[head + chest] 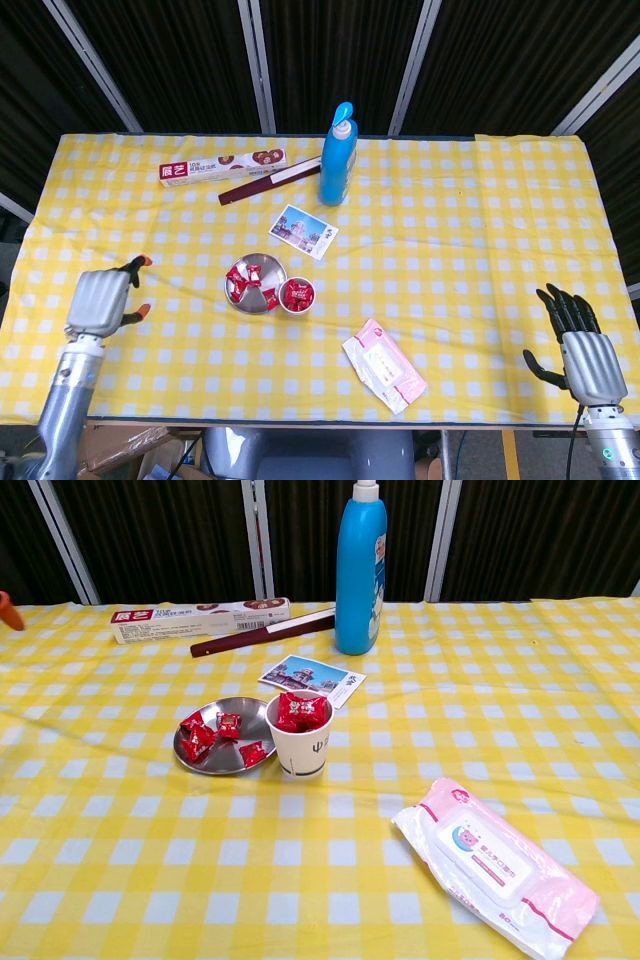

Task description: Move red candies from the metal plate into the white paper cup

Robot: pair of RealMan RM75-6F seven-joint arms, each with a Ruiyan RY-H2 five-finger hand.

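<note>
- Candies [300, 711] already fill the one white paper cup [302, 748] to its rim; we judge the task partly done.
- We count about four red candies left [217, 733] on the one metal plate [247, 712], touching the cup.
- Left hand [100, 301] is released, holding nothing, well apart at the table edge.
- Right hand [580, 345] is also released and idle.

Head overhead, far; chest low, near table [120, 900].

Open bench [480, 230] is lying around the metal plate [252, 288]; only the white paper cup [297, 297] is crowding its right rim.
</note>
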